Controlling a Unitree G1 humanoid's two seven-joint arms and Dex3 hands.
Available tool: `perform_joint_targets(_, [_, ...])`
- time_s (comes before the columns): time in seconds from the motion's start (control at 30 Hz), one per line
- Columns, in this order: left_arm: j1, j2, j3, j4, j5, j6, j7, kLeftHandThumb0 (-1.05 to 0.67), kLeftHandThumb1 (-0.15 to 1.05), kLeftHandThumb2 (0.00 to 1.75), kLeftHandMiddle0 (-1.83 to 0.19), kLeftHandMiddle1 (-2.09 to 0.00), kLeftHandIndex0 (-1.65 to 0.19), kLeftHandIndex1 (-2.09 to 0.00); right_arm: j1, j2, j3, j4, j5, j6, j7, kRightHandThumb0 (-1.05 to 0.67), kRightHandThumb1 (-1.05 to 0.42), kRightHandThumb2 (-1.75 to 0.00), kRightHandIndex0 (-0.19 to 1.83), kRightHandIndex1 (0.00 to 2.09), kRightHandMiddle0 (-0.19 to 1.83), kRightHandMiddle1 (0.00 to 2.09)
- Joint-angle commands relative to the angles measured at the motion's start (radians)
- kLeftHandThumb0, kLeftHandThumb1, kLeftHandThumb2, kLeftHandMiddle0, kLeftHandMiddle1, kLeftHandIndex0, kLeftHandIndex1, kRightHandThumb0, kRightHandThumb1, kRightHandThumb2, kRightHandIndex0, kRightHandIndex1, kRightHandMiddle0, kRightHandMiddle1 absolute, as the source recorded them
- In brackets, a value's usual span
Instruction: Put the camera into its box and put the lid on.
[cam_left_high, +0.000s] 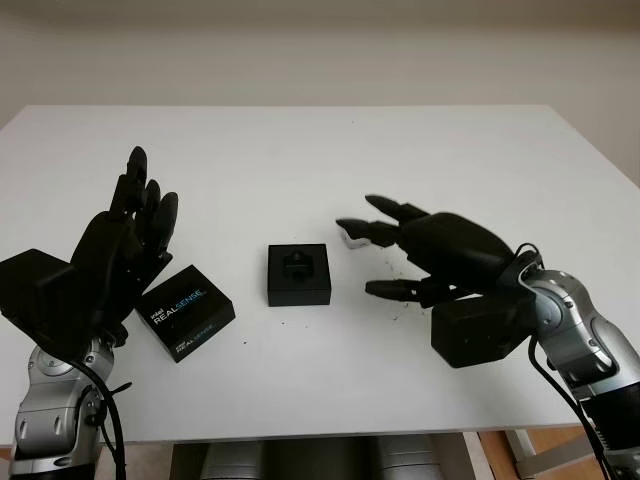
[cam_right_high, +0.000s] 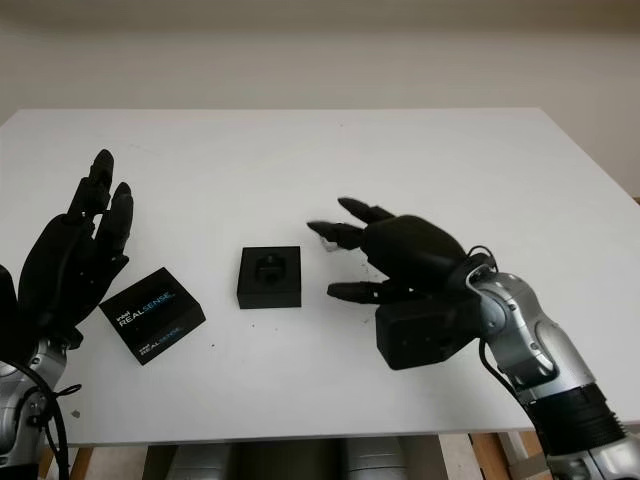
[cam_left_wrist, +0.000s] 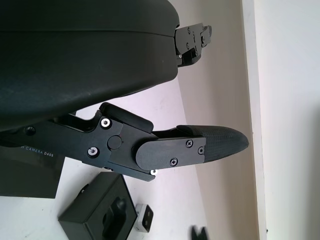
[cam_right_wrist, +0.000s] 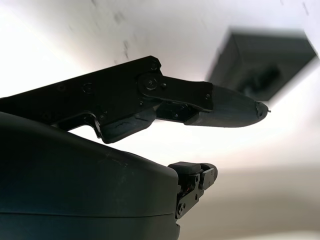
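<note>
Sitting mid-table: open black box, square, edges roughly squared to the table's edges, a moulded insert showing inside with a dark shape in its middle.
Camera: small silver-white camera on the table just right and far of the box, under the right hand's fingertips; only one end shows, so its long axis and facing can't be told. In the left wrist view a silver block with a dark port lies a small gap away from the box's corner.
Lid: black lid lying flat to the left of the box, turned at an angle to the table edge, its near-left corner tucked under the left hand.
Writing: "REALSENSE" in white and blue on the lid, a smaller line beneath too small to read; "CAMERA D405" printed on a dark surface in the left wrist view.
Left hand: open, raised over the table's left side, holding nothing.
Right hand: open, fingers reaching over the camera; contact can't be told.
Surface: white table.
</note>
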Motion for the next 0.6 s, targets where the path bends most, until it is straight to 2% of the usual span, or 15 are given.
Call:
perform_joint_targets(0.0, [-0.025, -0.006, -0.001, 0.005, -0.007, -0.004, 0.0, -0.71, 1.05, 0.49, 0.19, 0.0, 0.19, 0.0, -0.042, 0.031, -0.045, 0.004, 0.036, 0.021, -0.037, -0.79, -1.05, -0.47, 0.18, 0.12, 0.29, 0.08])
perform_joint_targets(0.07, [-0.026, -0.011, -0.002, 0.009, -0.007, -0.013, 0.003, -0.71, 1.05, 0.48, 0.19, 0.0, 0.19, 0.0, -0.063, 0.073, -0.08, 0.036, 0.078, 0.007, -0.103, -0.76, -1.02, -0.22, 0.34, 0.17, 0.4, 0.13])
perform_joint_targets(0.13, [-0.026, -0.014, -0.005, 0.013, -0.004, -0.018, 0.003, -0.72, 1.05, 0.47, 0.19, 0.0, 0.19, 0.0, -0.096, 0.094, -0.099, 0.089, 0.109, -0.02, -0.142, -0.69, -0.94, -0.08, 0.45, 0.21, 0.48, 0.17])
perform_joint_targets(0.23, [-0.026, -0.015, -0.006, 0.016, -0.004, -0.019, 0.006, -0.72, 1.05, 0.47, 0.19, 0.0, 0.19, 0.0, -0.162, 0.09, -0.092, 0.182, 0.096, -0.065, -0.177, -0.67, -0.84, -0.05, 0.51, 0.28, 0.49, 0.28])
perform_joint_targets(0.3, [-0.025, -0.015, -0.005, 0.018, -0.005, -0.021, 0.005, -0.72, 1.05, 0.46, 0.19, 0.0, 0.19, 0.0, -0.211, 0.08, -0.074, 0.254, 0.071, -0.103, -0.189, -0.69, -0.8, -0.05, 0.42, 0.44, 0.35, 0.55])
perform_joint_targets(0.33, [-0.023, -0.013, -0.006, 0.014, -0.006, -0.017, 0.004, -0.73, 1.05, 0.47, 0.19, 0.0, 0.19, 0.0, -0.235, 0.077, -0.063, 0.282, 0.057, -0.108, -0.188, -0.69, -0.79, -0.05, 0.32, 0.61, 0.24, 0.73])
perform_joint_targets(0.37, [-0.02, -0.011, -0.006, 0.012, -0.006, -0.014, 0.002, -0.73, 1.05, 0.48, 0.19, 0.0, 0.19, 0.0, -0.259, 0.075, -0.052, 0.31, 0.043, -0.11, -0.184, -0.7, -0.78, -0.05, 0.25, 0.71, 0.18, 0.81])
perform_joint_targets(0.43, [-0.017, -0.015, -0.004, 0.007, -0.007, -0.013, 0.007, -0.72, 1.05, 0.48, 0.19, 0.0, 0.19, 0.0, -0.304, 0.066, -0.025, 0.36, -0.005, -0.109, -0.191, -0.71, -0.79, -0.06, 0.15, 0.82, 0.11, 0.87])
perform_joint_targets(0.57, [-0.013, -0.013, -0.006, 0.001, -0.002, -0.008, 0.009, -0.73, 1.05, 0.49, 0.19, 0.0, 0.19, 0.0, -0.398, 0.057, 0.026, 0.473, -0.086, -0.098, -0.202, -0.72, -0.8, -0.06, 0.1, 0.8, 0.14, 0.89])
